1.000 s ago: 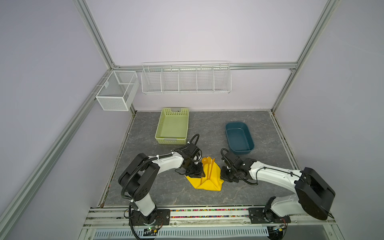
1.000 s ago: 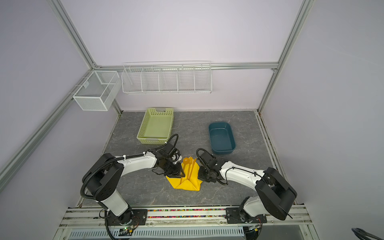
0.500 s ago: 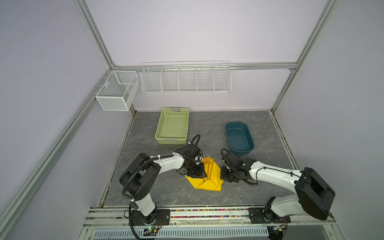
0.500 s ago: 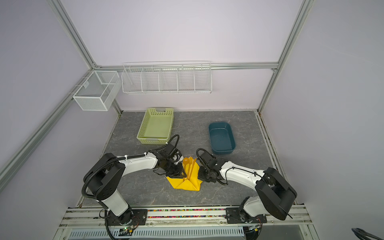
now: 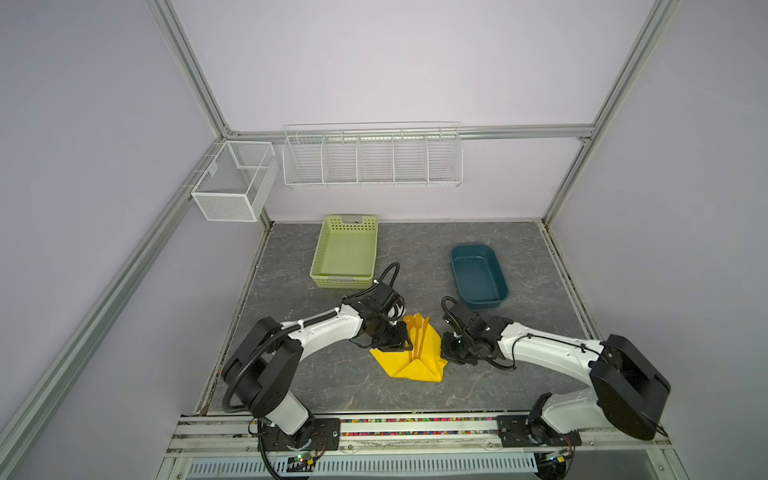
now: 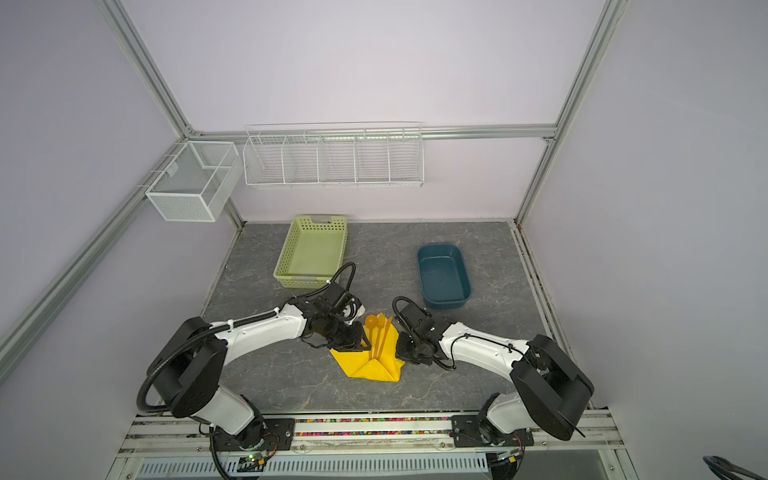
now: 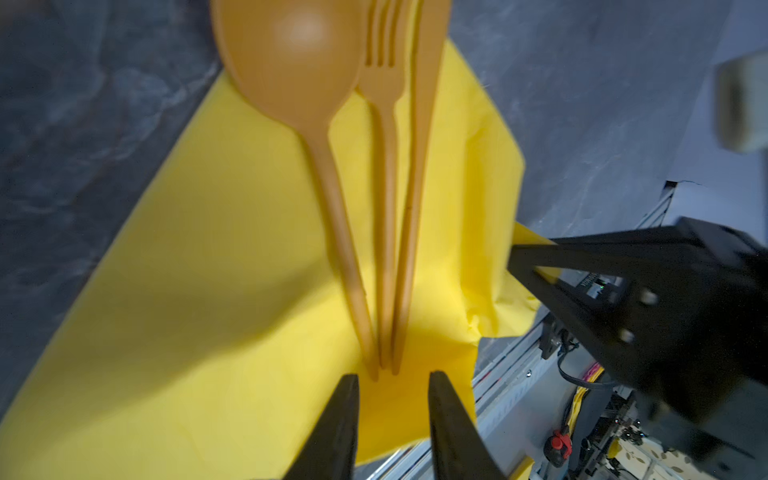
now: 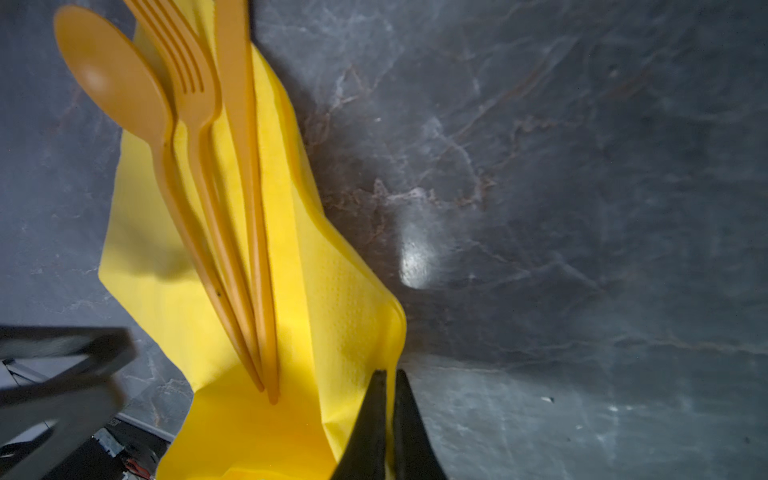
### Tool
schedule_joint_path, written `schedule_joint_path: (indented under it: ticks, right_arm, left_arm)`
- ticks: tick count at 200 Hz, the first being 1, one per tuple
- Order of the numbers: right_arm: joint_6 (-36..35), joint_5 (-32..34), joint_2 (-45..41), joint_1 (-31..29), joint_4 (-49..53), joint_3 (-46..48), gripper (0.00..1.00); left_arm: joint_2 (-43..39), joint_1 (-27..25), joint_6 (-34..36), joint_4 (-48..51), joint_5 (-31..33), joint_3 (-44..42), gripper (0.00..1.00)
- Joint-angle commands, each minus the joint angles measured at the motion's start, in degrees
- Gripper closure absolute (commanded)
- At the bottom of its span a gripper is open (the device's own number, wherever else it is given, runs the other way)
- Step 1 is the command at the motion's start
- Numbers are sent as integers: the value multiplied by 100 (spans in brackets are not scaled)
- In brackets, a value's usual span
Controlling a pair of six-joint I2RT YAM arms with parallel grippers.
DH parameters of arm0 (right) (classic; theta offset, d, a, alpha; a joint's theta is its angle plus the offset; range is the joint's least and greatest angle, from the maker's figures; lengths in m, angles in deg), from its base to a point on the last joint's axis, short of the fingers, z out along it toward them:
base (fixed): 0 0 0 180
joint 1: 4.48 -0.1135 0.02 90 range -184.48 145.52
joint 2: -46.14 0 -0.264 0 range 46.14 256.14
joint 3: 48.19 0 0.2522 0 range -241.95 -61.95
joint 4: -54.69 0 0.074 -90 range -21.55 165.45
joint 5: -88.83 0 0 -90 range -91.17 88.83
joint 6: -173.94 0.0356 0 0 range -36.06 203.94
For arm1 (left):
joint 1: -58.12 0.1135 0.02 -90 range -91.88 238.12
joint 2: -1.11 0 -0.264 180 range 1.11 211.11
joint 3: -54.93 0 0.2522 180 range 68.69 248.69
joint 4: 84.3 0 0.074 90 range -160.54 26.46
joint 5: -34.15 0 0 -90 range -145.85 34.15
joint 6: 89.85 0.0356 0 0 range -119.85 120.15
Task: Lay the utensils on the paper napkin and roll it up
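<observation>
Utensils [image 5: 419, 336]: we see them on the paper napkin [image 5: 415, 368].
Paper napkin: between left pincer [image 5: 405, 343] and right pincer [image 5: 444, 353].
Behind: basket [image 5: 343, 283] left, tub [image 5: 484, 302] right.

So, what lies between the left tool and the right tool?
The paper napkin with the utensils lying on it, seen in both top views; the right tool is shut on its edge.

Top views bright; wrist views fairly clear.
</observation>
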Motion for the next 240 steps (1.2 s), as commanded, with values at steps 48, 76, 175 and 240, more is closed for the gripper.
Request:
schedule_joint_path:
  ticks: [48, 76, 175, 240]
  right_arm:
    - [60, -13, -10, 57, 13, 22, 91]
    - [63, -35, -7, 61, 1, 18, 91]
    - [130, -69, -314, 23, 163, -159, 91]
    - [177, -51, -296, -98, 251, -358, 90]
  left_arm:
    - [-978, -361, 1204, 383, -877, -114, 76]
    - [-619, -769, 1208, 179, -1021, -180, 77]
    - [256, -985, 750, -157, 361, -185, 81]
    - [623, -979, 463, -578, 497, -372, 81]
